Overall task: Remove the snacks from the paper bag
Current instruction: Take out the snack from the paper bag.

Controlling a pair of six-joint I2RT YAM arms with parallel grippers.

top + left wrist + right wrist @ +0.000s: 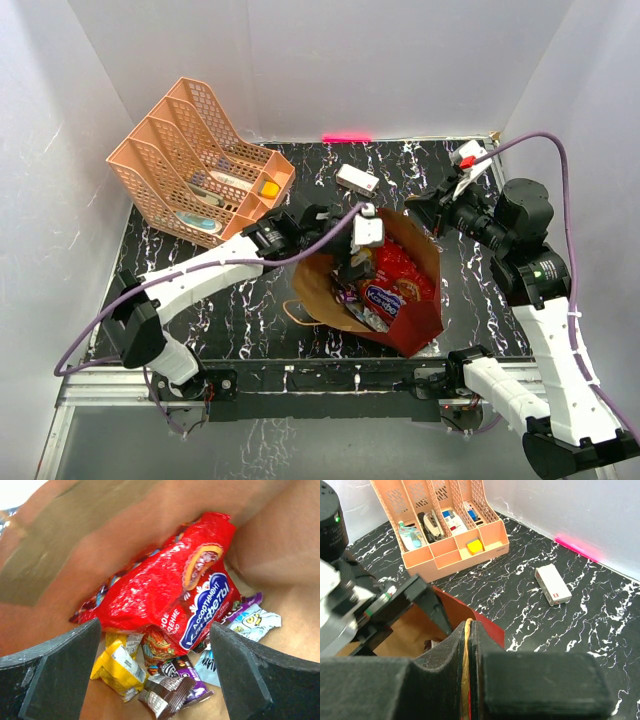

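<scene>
Lying in paper bag [280,540], red pack [165,585] (logo "Конфеты")

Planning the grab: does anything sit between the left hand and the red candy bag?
Nothing visible: the left hand is open inside the paper bag, with the red candy bag uncovered straight ahead.

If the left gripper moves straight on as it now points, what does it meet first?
Probably the red candy bag, right ahead of the open left gripper inside the paper bag; small candy packets lie close below it, depth unclear.
</scene>
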